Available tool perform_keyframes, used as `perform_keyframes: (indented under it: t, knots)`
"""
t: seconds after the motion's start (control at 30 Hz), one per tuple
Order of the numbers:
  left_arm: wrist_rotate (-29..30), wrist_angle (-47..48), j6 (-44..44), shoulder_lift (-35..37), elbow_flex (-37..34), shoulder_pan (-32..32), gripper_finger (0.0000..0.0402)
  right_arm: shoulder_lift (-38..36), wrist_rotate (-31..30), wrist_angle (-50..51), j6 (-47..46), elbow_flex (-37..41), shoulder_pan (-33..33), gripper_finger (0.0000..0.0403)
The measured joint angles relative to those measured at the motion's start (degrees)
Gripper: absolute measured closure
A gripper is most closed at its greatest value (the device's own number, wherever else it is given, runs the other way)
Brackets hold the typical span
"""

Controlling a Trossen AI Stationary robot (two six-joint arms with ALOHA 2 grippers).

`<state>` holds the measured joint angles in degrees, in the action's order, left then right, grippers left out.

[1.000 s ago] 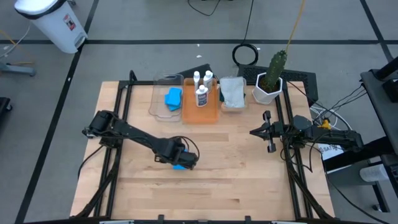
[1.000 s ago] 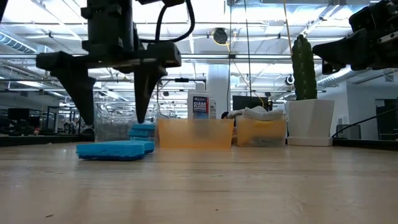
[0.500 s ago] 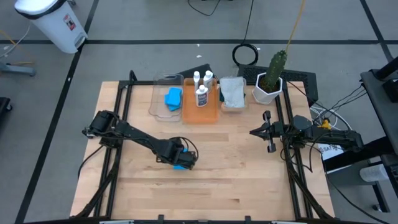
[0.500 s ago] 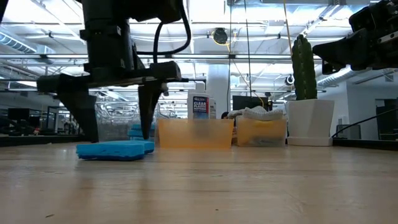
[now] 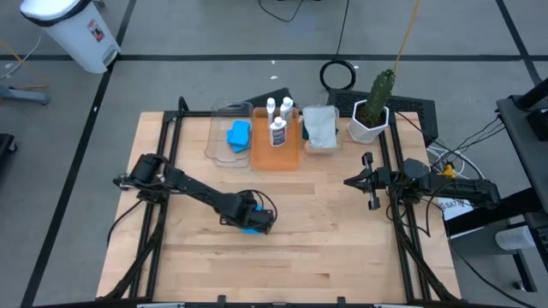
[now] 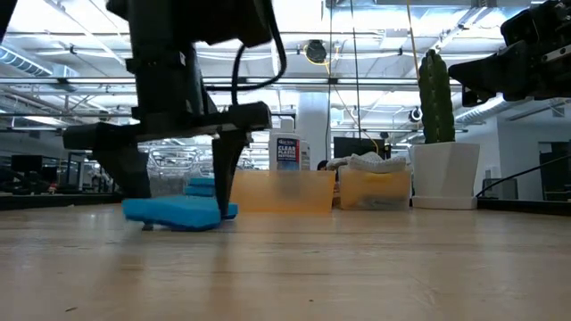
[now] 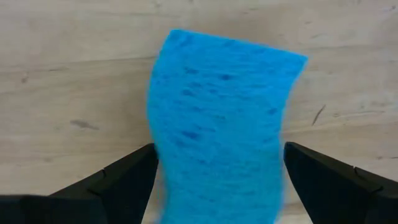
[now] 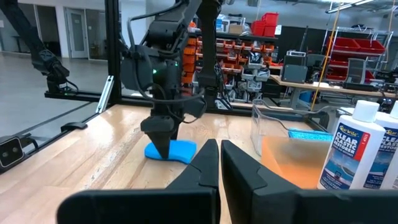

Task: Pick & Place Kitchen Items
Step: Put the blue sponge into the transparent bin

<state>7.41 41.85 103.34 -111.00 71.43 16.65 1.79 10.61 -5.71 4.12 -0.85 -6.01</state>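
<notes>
High view: left gripper [image 5: 250,224] down at the table [image 5: 342,248] centre-left, over a blue sponge [image 5: 247,228] lying flat on the wood. Jaws spread wide, one finger on each side of the sponge, tips at table level in the low view; can't tell if they touch it. Left wrist view shows the sponge between the two dark fingers [image 7: 118,186], wood underneath.

Right gripper [image 5: 368,181] hovers above the table's right edge, well apart from everything, jaws pressed together, nothing in them.

Far side of the table, left to right: clear bin [image 5: 224,141] holding a second blue sponge [image 5: 238,134]; orange bin [image 5: 276,152] just beside it with three white labelled bottles [image 5: 277,133] standing upright; a smaller bin [image 5: 320,145] with a pale folded cloth [image 5: 319,122] in it; white pot with a cactus [image 5: 371,115] at the far right corner.
</notes>
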Motion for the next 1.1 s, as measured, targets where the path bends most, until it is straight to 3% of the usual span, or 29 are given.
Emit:
perform_keyframes:
  t: [0.23, 0.57, 0.67, 0.93, 1.1]
  knots:
    - [-3.06, -0.94, -4.03, -2.48, 0.10, -0.92, 0.0048, 0.01, 0.00, 0.01, 0.00, -0.01, -0.01, 0.0403]
    - [-1.52, -1.12, -8.82, -2.67, 0.01, -0.03, 0.0053, 0.01, 0.00, 0.01, 0.00, -0.01, -0.01, 0.0403]
    - [-1.66, -0.83, -9.50, -2.67, -0.07, -0.03, 0.0079, 0.01, 0.00, 0.01, 0.00, -0.01, 0.00, 0.0403]
    - [-1.24, 2.27, -10.29, -0.12, -0.25, -0.06, 0.0194, 0.01, 0.00, 0.01, 0.00, 0.01, 0.01, 0.0403]
    - [4.38, 4.72, -13.59, 6.21, -0.46, -0.14, 0.0237, -0.01, 0.00, -0.01, 0.00, -0.01, 0.01, 0.0403]
